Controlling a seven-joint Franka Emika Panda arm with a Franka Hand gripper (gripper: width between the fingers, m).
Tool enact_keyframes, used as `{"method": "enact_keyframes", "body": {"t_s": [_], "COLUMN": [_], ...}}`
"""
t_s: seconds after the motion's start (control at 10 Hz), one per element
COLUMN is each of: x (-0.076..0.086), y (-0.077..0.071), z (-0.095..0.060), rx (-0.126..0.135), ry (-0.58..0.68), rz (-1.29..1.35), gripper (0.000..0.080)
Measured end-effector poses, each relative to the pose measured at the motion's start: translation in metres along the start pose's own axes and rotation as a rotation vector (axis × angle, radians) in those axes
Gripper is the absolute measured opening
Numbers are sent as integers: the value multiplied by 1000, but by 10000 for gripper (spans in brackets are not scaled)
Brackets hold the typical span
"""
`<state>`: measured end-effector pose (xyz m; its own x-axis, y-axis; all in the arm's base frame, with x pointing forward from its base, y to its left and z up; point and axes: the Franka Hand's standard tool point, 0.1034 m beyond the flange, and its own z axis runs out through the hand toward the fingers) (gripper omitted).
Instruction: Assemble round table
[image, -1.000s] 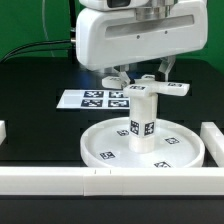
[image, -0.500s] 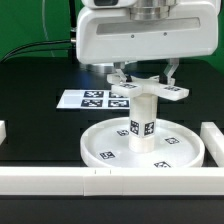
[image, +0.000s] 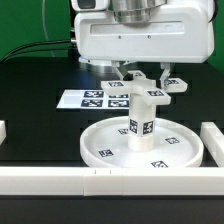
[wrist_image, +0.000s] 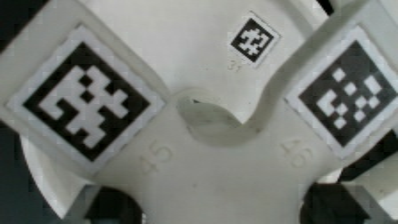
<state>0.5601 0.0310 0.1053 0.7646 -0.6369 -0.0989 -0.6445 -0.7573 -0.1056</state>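
The large rimmed round disc (image: 105, 150) lies flat on the black table, tags up. The short thick cylinder post (image: 141, 122) stands upright at its middle. The small cross-shaped foot (image: 152, 93) sits flat on top of the post. My gripper (image: 148, 80) comes down from above and is shut on the foot, one finger on each side. In the wrist view the foot (wrist_image: 196, 140) fills the picture with its tags, and dark fingertips (wrist_image: 111, 205) press on its sides around my gripper (wrist_image: 222, 205). The post is hidden there.
The marker board (image: 92, 98) lies behind the disc on the exterior view's left. Long white border bars run along the front (image: 60, 180) and stand at the right (image: 212, 138) and left (image: 3, 130). Black cables hang at the back left.
My gripper has turned about the post's axis with the foot in it; the foot's arms have swung round on top of the post. Disc and post have not moved.
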Motion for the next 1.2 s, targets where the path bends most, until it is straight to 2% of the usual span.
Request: {"method": "enact_keyframes", "body": {"t_s": [0.4,0.6,0.7,0.9,1.0,1.2], "x": [0,0,0,0,-2,-2], "y": [-2,-1,-1,-4,-8,-9], "z": [0,-1,-1,0,1,1], "rx": [4,22,39,95,107,115], "ry": [1,-3,4,52,58,60], "rz": [241,464,593,776,860,986], "gripper": [442,442,442,442,442,442]}}
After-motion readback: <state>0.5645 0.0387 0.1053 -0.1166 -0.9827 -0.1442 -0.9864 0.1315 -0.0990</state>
